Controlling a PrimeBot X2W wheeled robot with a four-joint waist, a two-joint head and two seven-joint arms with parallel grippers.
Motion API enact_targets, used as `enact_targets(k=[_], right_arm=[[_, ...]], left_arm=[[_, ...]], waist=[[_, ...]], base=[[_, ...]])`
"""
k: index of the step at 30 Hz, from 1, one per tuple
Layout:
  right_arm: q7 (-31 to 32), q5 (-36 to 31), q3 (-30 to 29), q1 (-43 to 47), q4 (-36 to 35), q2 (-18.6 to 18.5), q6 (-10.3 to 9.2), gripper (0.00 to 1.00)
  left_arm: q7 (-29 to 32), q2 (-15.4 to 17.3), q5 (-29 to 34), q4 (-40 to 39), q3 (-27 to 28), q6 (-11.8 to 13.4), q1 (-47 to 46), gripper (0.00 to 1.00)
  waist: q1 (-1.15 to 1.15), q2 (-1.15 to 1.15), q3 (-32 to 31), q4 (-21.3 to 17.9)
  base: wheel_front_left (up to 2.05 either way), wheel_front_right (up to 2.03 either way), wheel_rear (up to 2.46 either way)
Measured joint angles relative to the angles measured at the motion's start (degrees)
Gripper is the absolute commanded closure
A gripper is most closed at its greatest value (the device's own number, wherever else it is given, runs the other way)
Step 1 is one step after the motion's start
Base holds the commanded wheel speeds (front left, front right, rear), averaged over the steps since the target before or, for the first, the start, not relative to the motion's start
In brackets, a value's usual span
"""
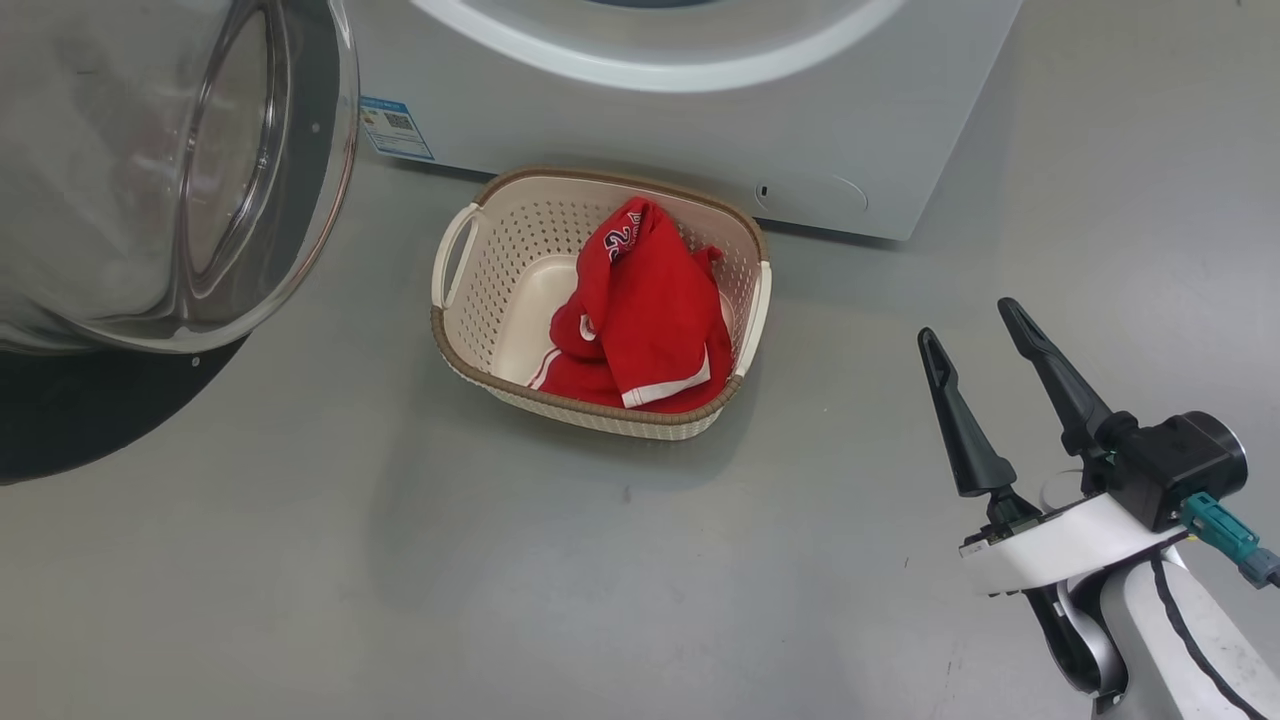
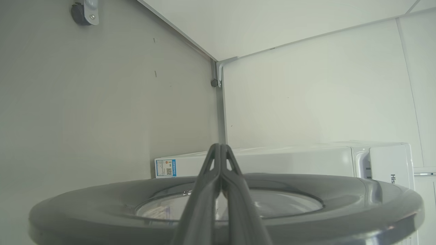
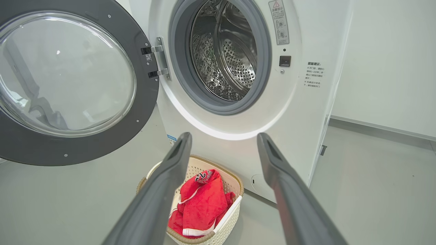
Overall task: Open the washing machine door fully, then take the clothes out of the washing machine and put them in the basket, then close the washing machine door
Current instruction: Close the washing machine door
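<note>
Clothes, bright red fabric (image 1: 645, 320), centre frame, inside cream perforated plastic basket (image 1: 510, 250); right gripper (image 1: 967, 320) fingers spread, left gripper (image 2: 220, 147) fingers pressed together.

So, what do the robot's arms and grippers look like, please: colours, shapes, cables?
The right gripper has two long, dark, tapering fingers on a white wrist shell. Beside it sits a black round housing with a teal connector. A black cable runs along the pale forearm. The left gripper has the same dark fingers.
</note>
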Motion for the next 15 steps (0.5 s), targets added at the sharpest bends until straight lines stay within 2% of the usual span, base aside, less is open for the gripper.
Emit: enact_targets(k=[15], right_arm=[[0.0, 0.1, 0.0, 0.0, 1.6, 0.8, 0.00, 0.00]], left_arm=[[8.2, -0.2, 0.3, 1.3, -4.5, -0.3, 3.3, 1.00]], waist=[[0.00, 0.00, -2.5, -0.1]], base=[[0.00, 0.00, 0.00]])
